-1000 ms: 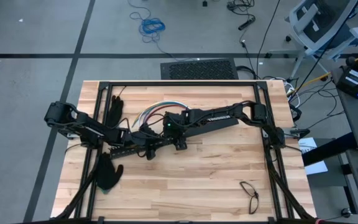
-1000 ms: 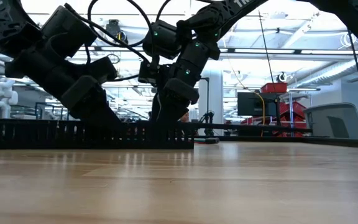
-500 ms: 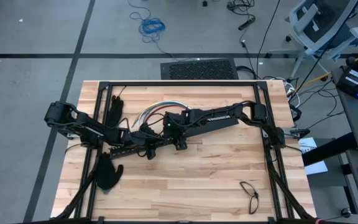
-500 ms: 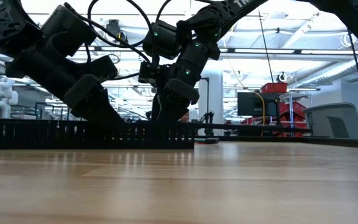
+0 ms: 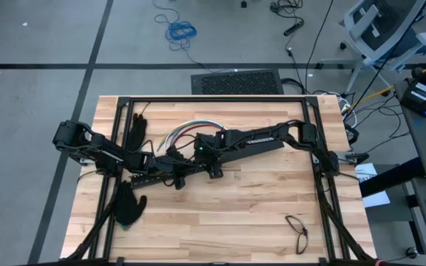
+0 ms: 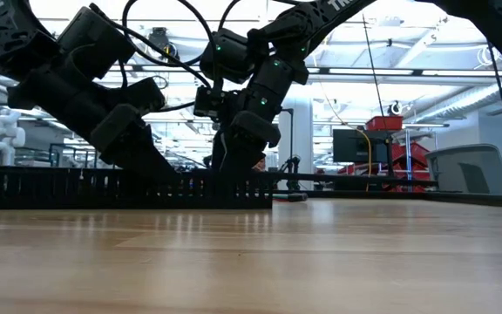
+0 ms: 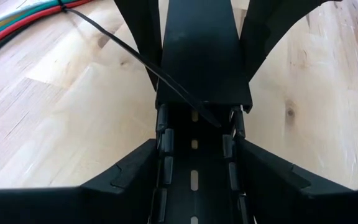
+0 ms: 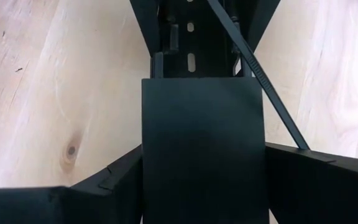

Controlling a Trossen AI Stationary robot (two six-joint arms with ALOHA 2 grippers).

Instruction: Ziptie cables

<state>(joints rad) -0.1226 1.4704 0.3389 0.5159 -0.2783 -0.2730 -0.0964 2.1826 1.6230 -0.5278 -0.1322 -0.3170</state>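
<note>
Table point(image 5: 220, 222): pale wooden planks, butcher-block pattern, with a black metal frame point(image 5: 213, 99) running round its edges.
Cables point(image 5: 187, 131): a bundle of red, white and green wires curving across the wood at the far middle.
Ziptie point(image 7: 135, 59): thin dark strip slanting from the wires onto the slotted bar.
Slotted bar point(image 5: 157, 177): long flat black channel (open side up) lying left of centre.
Gloves: one black glove point(image 5: 137, 131) far left, another point(image 5: 129, 205) near left.
Glasses point(image 5: 297, 230): near right, well apart from the rest.
</note>
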